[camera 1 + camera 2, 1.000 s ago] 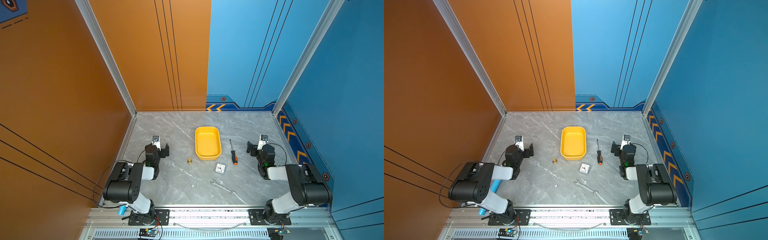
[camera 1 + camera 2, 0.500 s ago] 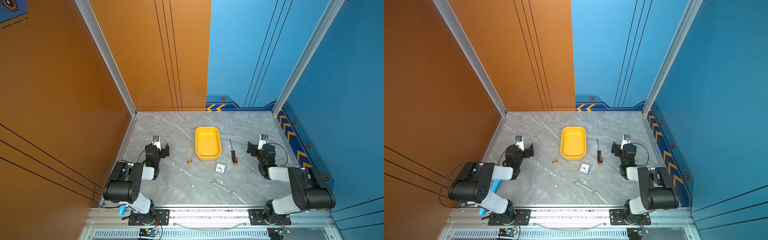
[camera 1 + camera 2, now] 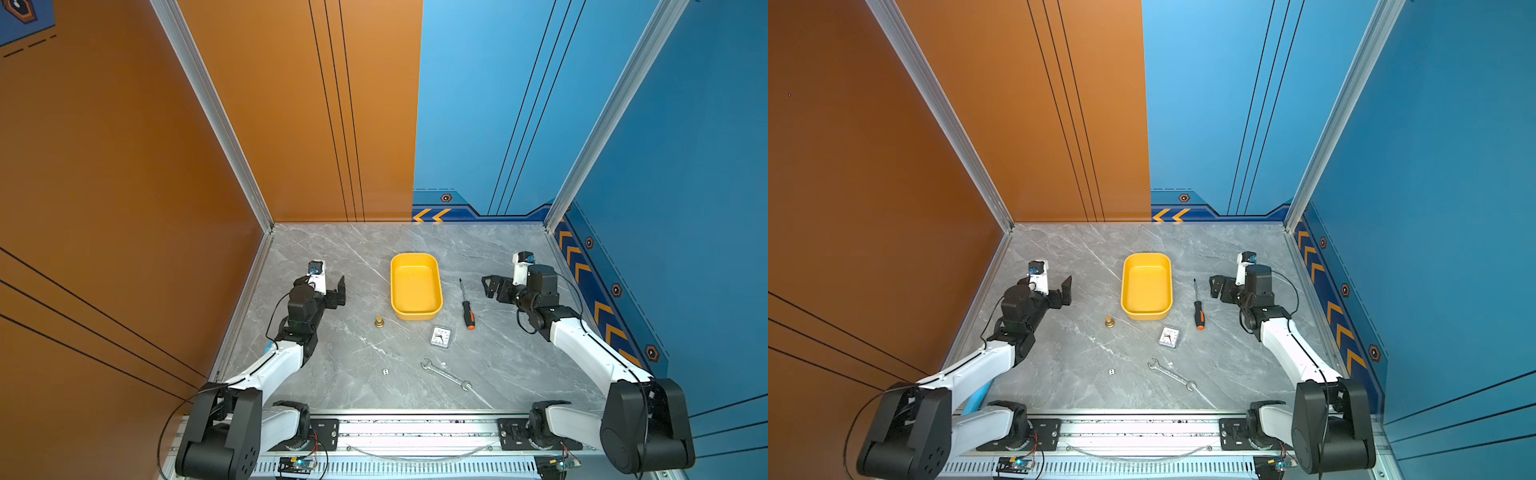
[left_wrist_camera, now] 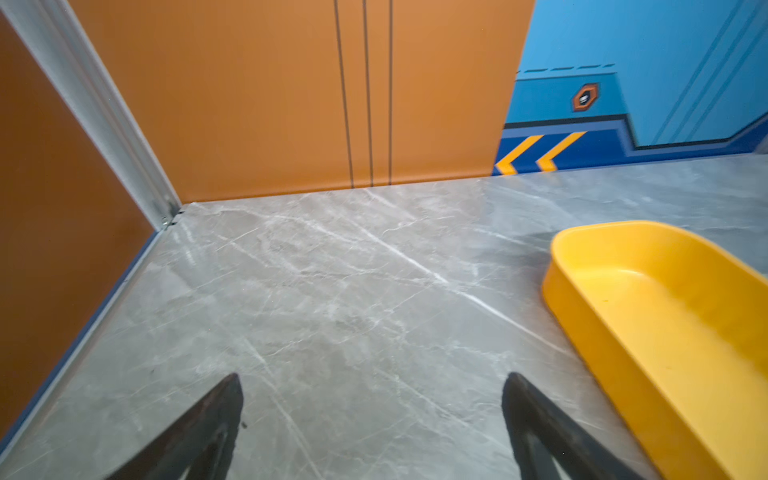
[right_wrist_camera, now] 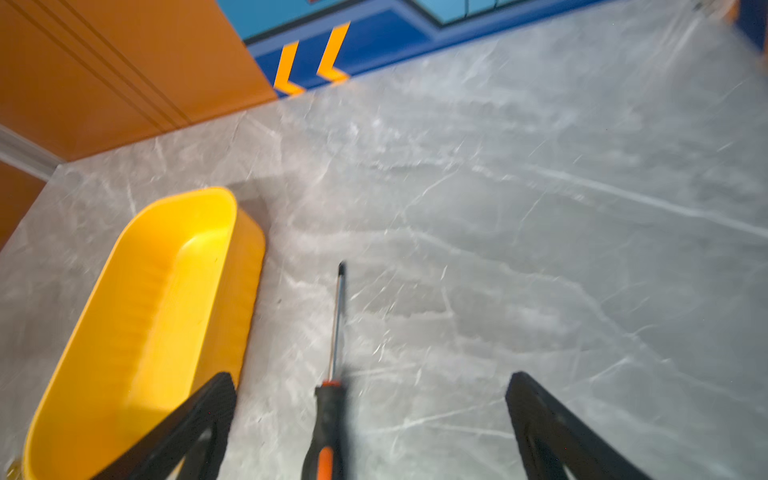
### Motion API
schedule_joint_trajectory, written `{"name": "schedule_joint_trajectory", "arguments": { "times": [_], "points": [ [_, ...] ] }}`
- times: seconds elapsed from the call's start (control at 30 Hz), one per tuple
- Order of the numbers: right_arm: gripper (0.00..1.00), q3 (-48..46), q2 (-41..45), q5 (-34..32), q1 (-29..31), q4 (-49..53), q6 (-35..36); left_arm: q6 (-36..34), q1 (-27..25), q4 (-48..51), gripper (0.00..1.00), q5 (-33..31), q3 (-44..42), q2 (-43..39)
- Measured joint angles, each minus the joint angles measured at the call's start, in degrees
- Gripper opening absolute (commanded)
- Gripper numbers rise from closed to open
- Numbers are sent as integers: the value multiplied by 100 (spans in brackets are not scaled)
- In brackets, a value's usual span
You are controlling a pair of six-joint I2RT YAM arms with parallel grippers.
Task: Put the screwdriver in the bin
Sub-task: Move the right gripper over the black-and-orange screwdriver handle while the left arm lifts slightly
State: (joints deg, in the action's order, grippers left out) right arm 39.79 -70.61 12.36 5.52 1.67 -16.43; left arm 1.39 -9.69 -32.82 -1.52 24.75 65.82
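The screwdriver (image 3: 466, 305) lies flat on the grey surface (image 3: 332, 374), just beside the yellow bin (image 3: 415, 316) on the right arm's side. Its shaft points toward the back wall and its orange butt toward the robot. The right claw (image 3: 492, 287) hangs near it, spread wide and holding nothing. The right wrist view is somewhat blurred and shows the handle lying between the jaws, apparently untouched. The left claw (image 4: 374, 415) is likewise wide and empty, apart from the bin.
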Motion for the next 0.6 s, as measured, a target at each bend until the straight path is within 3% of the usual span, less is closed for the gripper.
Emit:
{"name": "schedule_joint_trajectory", "arguments": {
  "times": [0.2, 0.4, 0.6],
  "points": [
    [96, 0, -166, 136, 560, 741, -258, 656, -588, 863, 98, 417, 2, -450],
    [89, 9, -835, 26, 828, 1099, -407, 1412, -619, 1644, 98, 612, 2, -824],
    [83, 267, -1390, -256, 1193, 1276, -472, 1716, -619, 2610, 98, 632, 278, -848]
  ]
}}
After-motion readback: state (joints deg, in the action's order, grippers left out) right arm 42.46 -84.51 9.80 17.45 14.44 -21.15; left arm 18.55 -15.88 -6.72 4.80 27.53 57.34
